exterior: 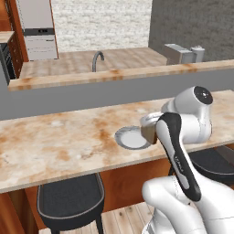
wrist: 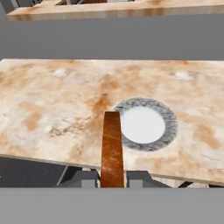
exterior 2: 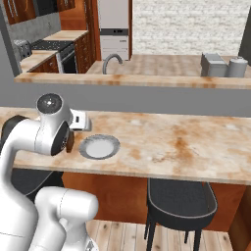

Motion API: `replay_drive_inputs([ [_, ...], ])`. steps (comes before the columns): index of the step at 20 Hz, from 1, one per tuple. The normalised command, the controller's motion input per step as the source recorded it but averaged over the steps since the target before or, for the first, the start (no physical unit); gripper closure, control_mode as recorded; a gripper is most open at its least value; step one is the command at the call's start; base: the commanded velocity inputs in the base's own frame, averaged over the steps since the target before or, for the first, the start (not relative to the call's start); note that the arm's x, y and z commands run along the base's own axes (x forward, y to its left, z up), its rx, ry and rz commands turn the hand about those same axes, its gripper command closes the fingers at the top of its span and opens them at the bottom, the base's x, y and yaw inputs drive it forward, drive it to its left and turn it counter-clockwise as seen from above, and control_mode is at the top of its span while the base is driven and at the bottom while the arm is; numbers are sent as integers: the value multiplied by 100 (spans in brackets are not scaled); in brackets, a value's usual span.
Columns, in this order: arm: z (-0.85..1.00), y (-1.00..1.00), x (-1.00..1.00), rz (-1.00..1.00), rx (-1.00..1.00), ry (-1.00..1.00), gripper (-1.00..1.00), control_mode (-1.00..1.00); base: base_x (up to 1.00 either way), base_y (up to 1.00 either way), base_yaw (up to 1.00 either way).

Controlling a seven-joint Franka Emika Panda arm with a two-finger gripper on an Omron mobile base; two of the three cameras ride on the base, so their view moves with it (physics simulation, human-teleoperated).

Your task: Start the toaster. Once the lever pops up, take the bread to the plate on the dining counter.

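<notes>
- In my hand view the pincer [wrist: 112,180] is clamped on the bread [wrist: 112,148], a brown slice seen edge-on, standing upright between the two dark finger tips.
- The slice hangs over the worktop [wrist: 52,105], just beside the plate's [wrist: 168,131] near-left rim.
- In the left base view the arm is folded forward, its wrist over the near edge of the worktop, and the hand hides part of the plate [exterior: 128,139].
- In the right base view the plate [exterior 2: 99,147] sits close to the near edge, toward the worktop's left end.
- The toaster [exterior 2: 213,65] stands on the far counter behind the raised ledge.
</notes>
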Motion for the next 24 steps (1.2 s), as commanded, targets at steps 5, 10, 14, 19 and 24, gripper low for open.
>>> replay_drive_inputs([
  [5,-23,1,28,0,0,0,100,-100,0,0,0],
  [10,-9,2,40,0,0,0,100,-100,0,0,0],
  [14,-15,2,40,0,0,0,100,-100,0,0,0],
  [19,-16,1,34,0,0,0,100,-100,0,0,0],
  [24,-26,2,28,0,0,0,100,-100,0,0,0],
])
